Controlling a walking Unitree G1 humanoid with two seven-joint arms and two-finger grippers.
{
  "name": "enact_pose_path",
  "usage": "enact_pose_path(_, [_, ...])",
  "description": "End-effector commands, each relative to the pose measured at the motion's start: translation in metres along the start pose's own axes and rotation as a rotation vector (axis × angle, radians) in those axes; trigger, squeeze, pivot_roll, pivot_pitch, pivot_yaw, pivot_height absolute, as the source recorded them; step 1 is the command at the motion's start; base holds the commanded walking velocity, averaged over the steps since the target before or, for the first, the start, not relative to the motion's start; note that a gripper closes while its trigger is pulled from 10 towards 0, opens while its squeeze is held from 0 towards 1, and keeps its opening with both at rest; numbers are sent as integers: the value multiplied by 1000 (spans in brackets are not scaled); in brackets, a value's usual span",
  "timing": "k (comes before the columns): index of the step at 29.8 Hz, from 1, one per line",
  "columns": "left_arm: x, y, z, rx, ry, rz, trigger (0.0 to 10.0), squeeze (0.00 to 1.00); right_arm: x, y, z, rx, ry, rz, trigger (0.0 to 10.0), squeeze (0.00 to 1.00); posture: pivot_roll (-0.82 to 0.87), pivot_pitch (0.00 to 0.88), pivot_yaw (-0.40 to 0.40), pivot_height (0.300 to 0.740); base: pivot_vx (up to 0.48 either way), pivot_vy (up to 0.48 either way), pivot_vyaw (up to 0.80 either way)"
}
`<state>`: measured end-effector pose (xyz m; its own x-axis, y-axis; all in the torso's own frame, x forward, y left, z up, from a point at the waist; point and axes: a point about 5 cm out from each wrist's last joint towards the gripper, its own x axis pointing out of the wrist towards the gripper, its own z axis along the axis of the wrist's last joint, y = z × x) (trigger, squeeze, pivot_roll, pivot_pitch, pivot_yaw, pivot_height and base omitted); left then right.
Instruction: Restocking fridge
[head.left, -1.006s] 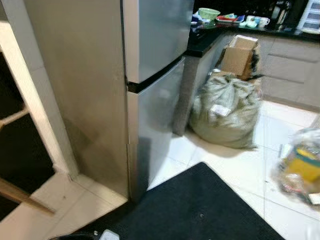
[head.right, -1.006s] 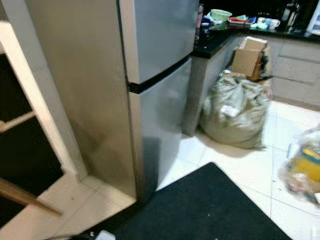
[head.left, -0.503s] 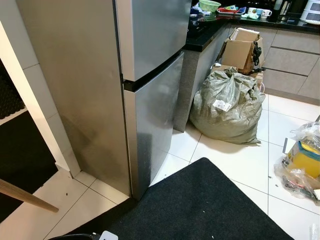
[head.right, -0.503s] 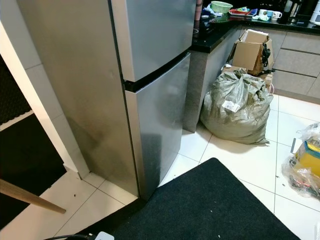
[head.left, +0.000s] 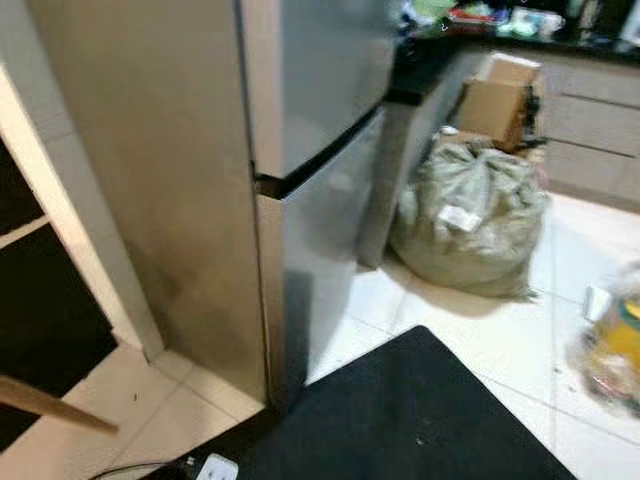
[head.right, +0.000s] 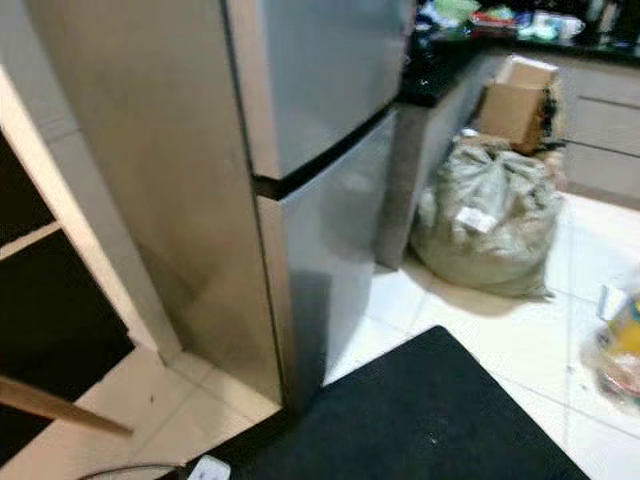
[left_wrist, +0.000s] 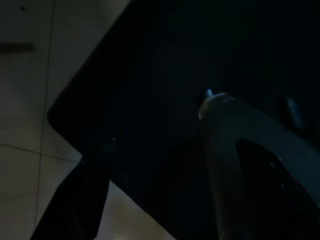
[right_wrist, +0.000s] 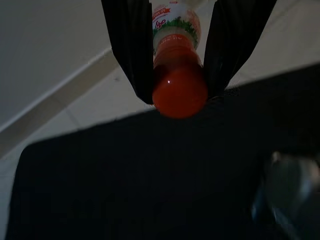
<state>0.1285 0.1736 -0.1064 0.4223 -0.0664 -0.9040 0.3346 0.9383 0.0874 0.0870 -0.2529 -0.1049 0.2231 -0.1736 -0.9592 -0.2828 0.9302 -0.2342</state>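
A tall stainless-steel fridge (head.left: 310, 90) stands ahead on the left. Its upper door and its lower door (head.left: 320, 260) are both closed, with a dark gap between them. In the right wrist view my right gripper (right_wrist: 180, 92) is shut on a small bottle (right_wrist: 175, 50) with a red cap and a white-and-green label. It holds the bottle over the edge of the black mat (right_wrist: 150, 180). The left gripper (left_wrist: 155, 165) hangs in the dark above the same mat.
The black mat (head.left: 420, 420) lies on white tiles before the fridge. A stuffed grey sack (head.left: 470, 220) and a cardboard box (head.left: 495, 100) sit by the dark counter (head.left: 420, 70). At the right edge is a plastic bag (head.left: 615, 350); at lower left, a wooden pole (head.left: 50, 405).
The head camera has shifted a little and the picture is now blurred. The fridge doors stay closed, and nothing on the floor has moved.
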Motion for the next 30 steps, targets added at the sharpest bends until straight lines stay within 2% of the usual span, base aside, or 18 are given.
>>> enact_pose_path(1, [-3,-6,-21,7,82,-28,10000,0,0,1,-3,-7,5,1,10000,0,-57,0,-17,740,364,0,0])
enact_pose_path(6, [-3,-6,-21,8,82,-27,10000,0,0,1,-3,-9,4,2,10000,0,-57,0,-17,740,362,0,0])
enact_pose_path(9, [-3,-4,-19,-31,68,-21,10000,0,0,1,-2,-10,3,2,10000,0,-57,0,-18,740,0,0,0])
enact_pose_path(12, [-3,-5,-18,-15,63,-37,10000,0,0,0,-1,-12,1,2,10000,0,-56,0,-18,740,0,-95,0])
enact_pose_path(13, [-2,-6,-17,6,67,-51,10000,0,0,0,-1,-13,-1,1,10000,0,-57,0,-18,740,0,-480,0])
enact_pose_path(30, [-3,-9,-19,-7,72,-61,10000,0,0,0,-1,-12,-1,3,10000,0,-58,0,-17,740,0,-480,0])
